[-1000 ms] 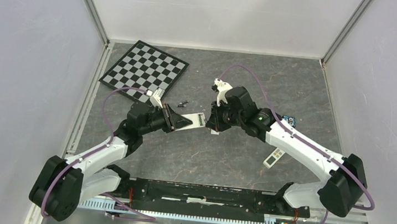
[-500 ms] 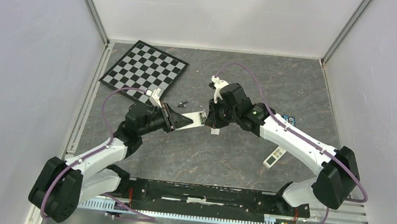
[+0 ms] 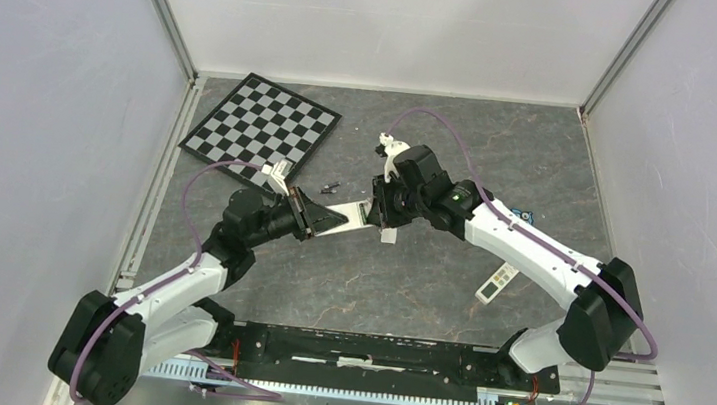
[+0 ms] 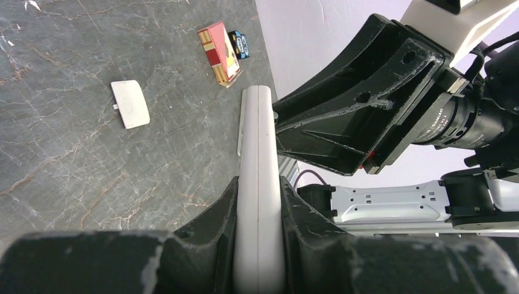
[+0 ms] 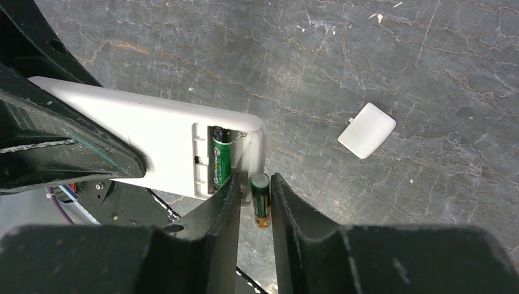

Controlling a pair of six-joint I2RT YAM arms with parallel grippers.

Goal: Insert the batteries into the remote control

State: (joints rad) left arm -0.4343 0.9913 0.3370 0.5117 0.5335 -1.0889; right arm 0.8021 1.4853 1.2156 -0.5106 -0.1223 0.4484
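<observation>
My left gripper point(image 4: 258, 190) is shut on the white remote control point(image 4: 257, 141) and holds it edge-on above the table; the remote also shows in the top view point(image 3: 351, 213). In the right wrist view the remote's point(image 5: 147, 138) back faces the camera with its compartment open and one green battery point(image 5: 221, 160) seated inside. My right gripper point(image 5: 256, 184) is shut on a second green and orange battery point(image 5: 259, 202), held just beside the remote's end by the compartment. In the top view my right gripper point(image 3: 380, 215) meets the remote's right end.
The white battery cover point(image 5: 367, 130) lies on the grey table under the grippers. A chessboard point(image 3: 261, 130) lies at the back left. Small dark pieces point(image 3: 331, 185) lie behind the remote. A red box point(image 4: 221, 52) and a slim white device point(image 3: 496, 283) lie to the right.
My right gripper has moved a little left and back, closing in on the remote's end. My left gripper and the remote have hardly moved.
</observation>
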